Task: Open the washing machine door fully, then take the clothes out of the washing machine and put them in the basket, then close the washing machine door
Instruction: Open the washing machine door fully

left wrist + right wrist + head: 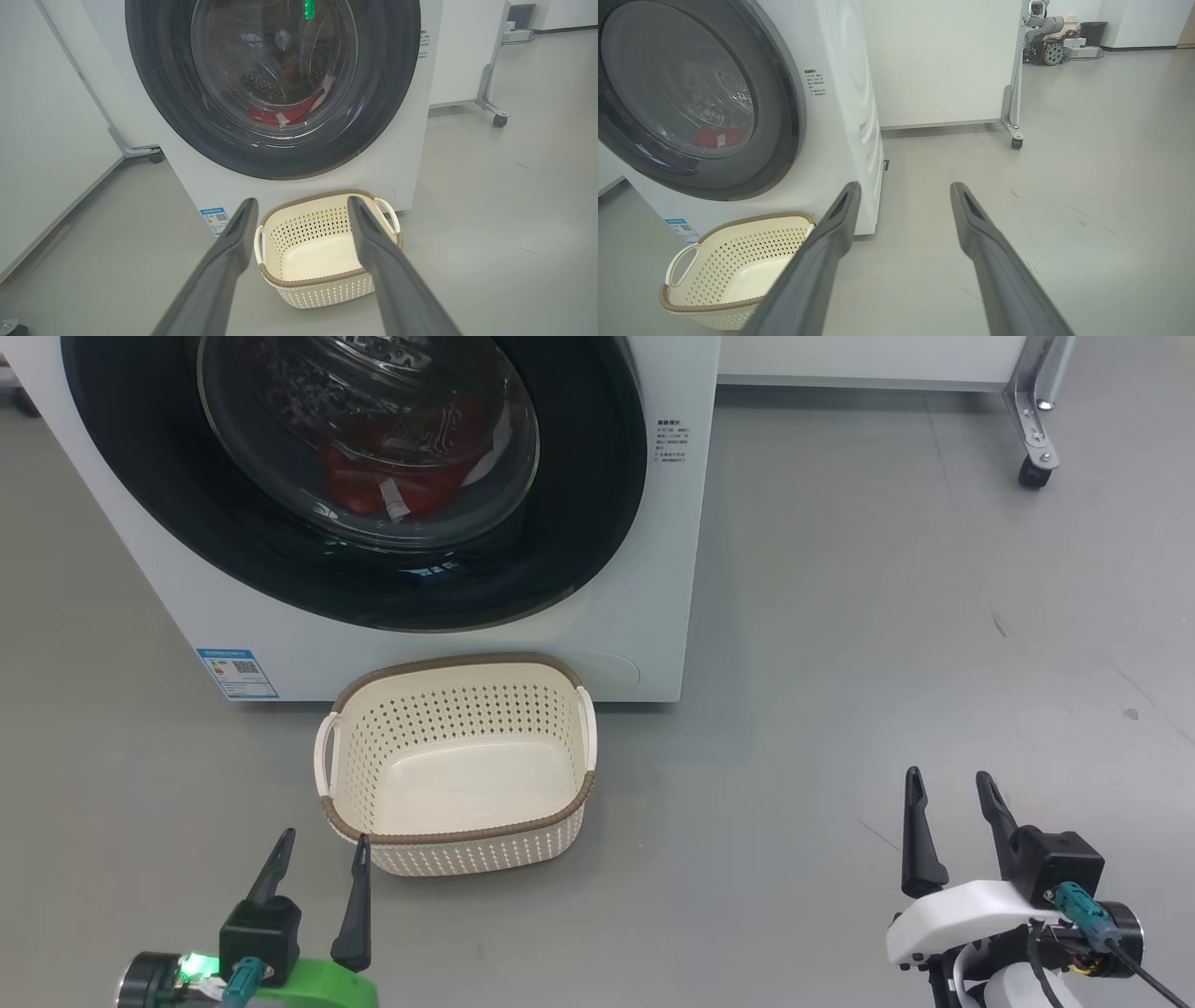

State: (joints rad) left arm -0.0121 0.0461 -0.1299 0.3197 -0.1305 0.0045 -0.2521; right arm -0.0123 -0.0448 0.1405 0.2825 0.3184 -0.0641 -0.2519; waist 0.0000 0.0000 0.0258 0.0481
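Door: I saw the washing machine door shut on the washing machine | Clothes: red clothes lay behind its glass | Basket: the basket stood on the floor, just before the machine | Grippers: my left gripper and right gripper hung spread apart, gripping nothing

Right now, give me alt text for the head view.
A white washing machine, door shut, red clothes behind the window. An empty cream basket stands before it; the left pincer and right pincer hang open, low in front.

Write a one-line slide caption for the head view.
The washing machine door closed on red clothes; empty basket before it; left gripper and right gripper open.
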